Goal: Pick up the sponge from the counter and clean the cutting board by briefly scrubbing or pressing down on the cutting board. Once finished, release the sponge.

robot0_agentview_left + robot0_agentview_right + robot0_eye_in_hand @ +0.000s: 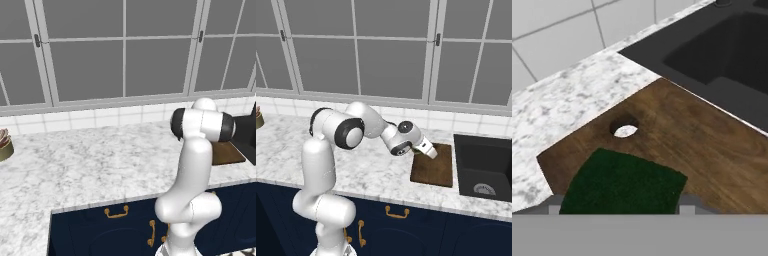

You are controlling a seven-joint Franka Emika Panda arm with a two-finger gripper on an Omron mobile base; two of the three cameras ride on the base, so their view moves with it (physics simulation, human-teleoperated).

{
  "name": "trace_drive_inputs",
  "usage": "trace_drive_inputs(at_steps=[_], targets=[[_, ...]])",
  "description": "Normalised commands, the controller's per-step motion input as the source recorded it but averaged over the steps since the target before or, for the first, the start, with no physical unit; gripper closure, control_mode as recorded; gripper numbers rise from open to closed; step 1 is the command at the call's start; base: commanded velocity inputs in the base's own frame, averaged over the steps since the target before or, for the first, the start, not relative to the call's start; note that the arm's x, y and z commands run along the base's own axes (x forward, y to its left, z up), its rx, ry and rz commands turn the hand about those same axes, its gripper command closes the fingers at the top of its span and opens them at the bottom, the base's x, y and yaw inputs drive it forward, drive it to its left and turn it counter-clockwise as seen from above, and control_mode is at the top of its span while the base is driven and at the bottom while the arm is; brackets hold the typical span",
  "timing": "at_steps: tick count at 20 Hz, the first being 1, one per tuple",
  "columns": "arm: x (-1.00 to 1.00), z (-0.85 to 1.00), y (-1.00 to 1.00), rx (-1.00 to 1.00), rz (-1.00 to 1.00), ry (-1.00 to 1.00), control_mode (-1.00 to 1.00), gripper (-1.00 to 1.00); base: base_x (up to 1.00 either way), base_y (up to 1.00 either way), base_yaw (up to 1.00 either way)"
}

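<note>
The tool (618, 209) is gripping the dark green rectangular sponge (624, 185) between closed-in fingers, over the brown wooden cutting board (677, 140) lying on the white marble surface (567, 105).

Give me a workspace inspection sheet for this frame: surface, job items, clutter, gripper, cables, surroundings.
Surface: white marble counter, navy cabinets with brass handles below.
Job's things: cutting board lies flat beside the black sink; sponge sits between the fingertips, over the board's corner near its hanging hole.
Clutter: a small container at the counter's far left.
Grippers: gripper appears closed on the sponge, above the board.
Cables: nothing seen.
Surroundings: white tile backsplash, large grey-framed windows.
</note>
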Motion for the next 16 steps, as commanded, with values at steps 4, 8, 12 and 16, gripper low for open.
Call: trace_drive_inputs(at_steps=[4, 8, 12, 16], targets=[[0.09, -0.68, 0.0, 0.0, 0.0, 0.0, -1.0, 1.0, 0.0, 0.0, 0.0], [0.0, -0.48, -0.17, 0.01, 0.0, 0.12, -1.0, 1.0, 0.0, 0.0, 0.0], [0.01, -0.14, -0.4, 0.11, 0.0, 0.26, -1.0, 1.0, 0.0, 0.0, 0.0], [-0.63, -0.46, -0.02, 0.02, 0.0, 0.05, -1.0, 1.0, 0.0, 0.0, 0.0]])
